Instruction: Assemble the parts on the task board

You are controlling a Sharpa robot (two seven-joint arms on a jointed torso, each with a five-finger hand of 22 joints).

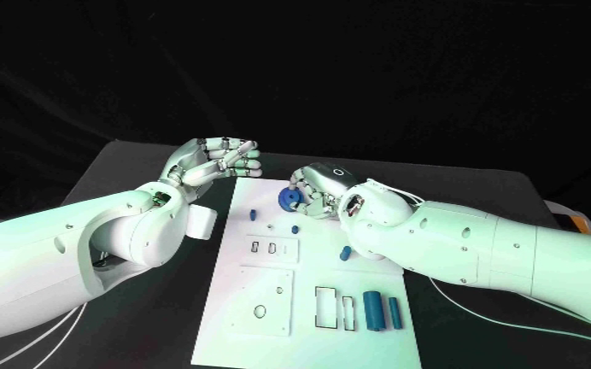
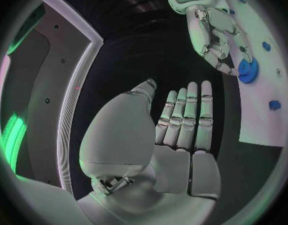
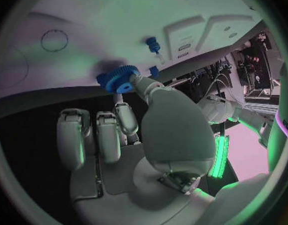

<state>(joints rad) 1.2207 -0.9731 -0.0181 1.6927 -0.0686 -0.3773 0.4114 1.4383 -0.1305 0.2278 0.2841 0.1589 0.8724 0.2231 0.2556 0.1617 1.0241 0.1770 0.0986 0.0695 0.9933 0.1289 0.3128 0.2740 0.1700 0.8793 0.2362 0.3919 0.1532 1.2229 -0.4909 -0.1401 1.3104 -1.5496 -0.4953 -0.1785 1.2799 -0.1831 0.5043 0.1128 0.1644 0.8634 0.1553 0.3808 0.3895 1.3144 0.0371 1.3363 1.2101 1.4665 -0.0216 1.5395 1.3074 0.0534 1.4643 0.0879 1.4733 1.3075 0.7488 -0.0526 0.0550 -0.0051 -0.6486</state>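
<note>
Two hands meet at the far end of your task board point(image 1: 247, 301): your right hand point(image 1: 318, 188) pinches a blue gear point(image 1: 289, 199) between thumb and finger, right at the board's far edge. Your left hand point(image 1: 216, 161) hovers just off the far left corner, fingers straight and side by side, grasping nothing. Two blue blocks point(image 1: 383, 313) lie near the board's near right edge.

The black table point(image 1: 136, 172) carries the white task board point(image 1: 308, 335), lying flat at its middle.
</note>
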